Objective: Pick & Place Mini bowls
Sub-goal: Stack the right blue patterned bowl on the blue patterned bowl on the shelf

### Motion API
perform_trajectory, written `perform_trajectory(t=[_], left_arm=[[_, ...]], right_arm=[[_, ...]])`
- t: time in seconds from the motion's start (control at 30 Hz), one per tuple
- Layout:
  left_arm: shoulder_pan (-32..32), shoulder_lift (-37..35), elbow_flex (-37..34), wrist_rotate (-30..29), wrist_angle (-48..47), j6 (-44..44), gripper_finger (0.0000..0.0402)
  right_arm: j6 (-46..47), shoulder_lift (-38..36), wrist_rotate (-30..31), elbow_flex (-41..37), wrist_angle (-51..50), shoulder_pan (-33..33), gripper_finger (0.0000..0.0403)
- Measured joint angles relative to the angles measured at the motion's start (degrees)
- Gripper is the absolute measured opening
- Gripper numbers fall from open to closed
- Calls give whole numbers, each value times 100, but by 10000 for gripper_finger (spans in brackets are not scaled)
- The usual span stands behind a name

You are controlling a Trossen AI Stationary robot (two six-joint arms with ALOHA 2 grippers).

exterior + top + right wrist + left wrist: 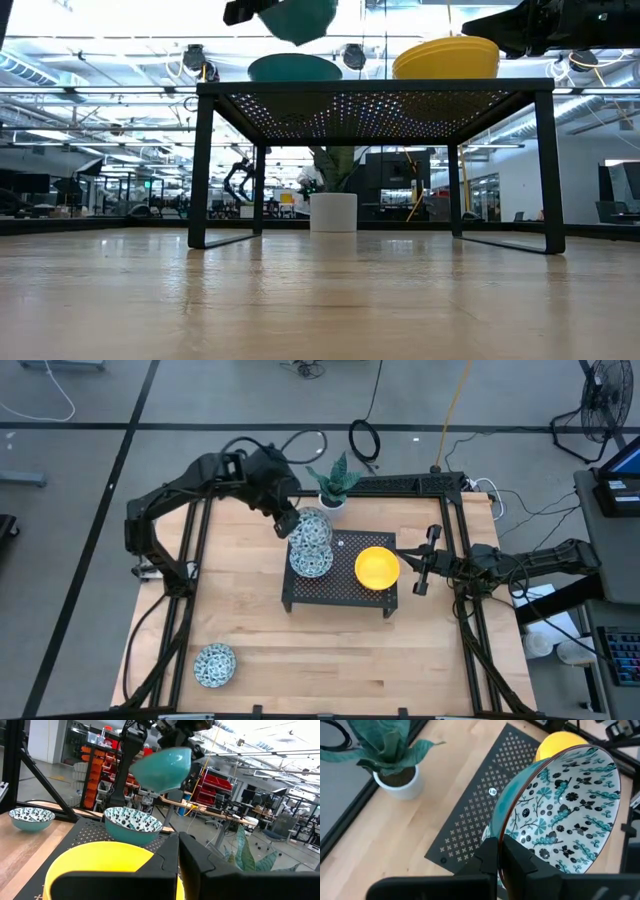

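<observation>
Standing on the wooden table (330, 650) is a low black perforated-metal stand (345, 588), set toward the far side at about mid-width. Left arm reaches in over the stand's left end; right arm comes in low from the right edge.

Potted plant (334, 482), white pot with green leaves, sits just behind the stand's far edge, on the table.

On the stand: a yellow mini bowl (377, 567) at the right end, upright. In the low view its profile looks stepped, possibly more than one nested; cannot tell the count. A patterned mini bowl (311, 562), white with blue-green print inside and teal outside, rests upright on the left end.

Left gripper (499, 856) is closed on the rim of a second patterned bowl (565, 805), one finger inside the rim and one outside. This bowl is held clear above the stand, tilted, partly overlapping the resting patterned bowl as seen from above; the low view shows a gap between the two.

Third patterned bowl (214, 664) sits alone near the table's front-left corner, well apart from the stand.

Right gripper (420, 565) hovers just beside the yellow bowl at the stand's right end, fingers closed together, holding nothing.
</observation>
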Motion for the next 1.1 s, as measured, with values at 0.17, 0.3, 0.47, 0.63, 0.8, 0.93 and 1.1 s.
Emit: perform_trajectory(t=[0.17,0.3,0.47,0.63,0.8,0.93,1.1], left_arm=[[-12,213,0,75,-219,341,6],[16,278,0,107,-310,426,9],[35,278,0,107,-332,404,7],[-33,277,0,107,-428,407,6],[-145,276,0,105,-431,387,10],[-249,276,0,105,-431,391,6],[-408,273,-197,102,-412,456,11]], right_arm=[[-4,1,-1,0,-4,-1,0],[-8,-1,-2,0,-2,1,0],[-17,1,-2,0,-4,1,0],[2,0,-2,0,-9,0,0],[2,1,-4,0,-25,1,0],[4,1,-4,0,-24,1,0],[17,1,-4,0,-24,1,0]])
